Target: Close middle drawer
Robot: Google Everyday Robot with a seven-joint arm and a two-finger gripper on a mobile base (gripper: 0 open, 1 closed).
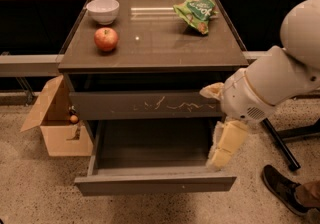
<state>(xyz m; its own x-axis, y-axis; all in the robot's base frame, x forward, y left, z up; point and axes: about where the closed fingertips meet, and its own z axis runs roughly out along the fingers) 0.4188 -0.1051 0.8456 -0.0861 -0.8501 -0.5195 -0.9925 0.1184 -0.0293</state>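
Observation:
The middle drawer [155,184] is pulled far out of the dark grey-brown cabinet. Its flat front faces me low in the view, with a tiny white speck right of centre, and its inside looks empty. Above it sits the drawer front with pale scratch marks [150,104], nearly flush with the cabinet. My gripper [223,145], cream-coloured on a white arm [272,85], hangs pointing down at the open drawer's right side, just behind the right end of its front. Whether it touches the drawer cannot be told.
On the cabinet top [160,43] are a white bowl [103,10], a red apple [106,38] and a green snack bag [196,11]. An open cardboard box [55,123] stands on the floor to the left. A person's shoe [280,188] and a black stand leg [280,143] are at the right.

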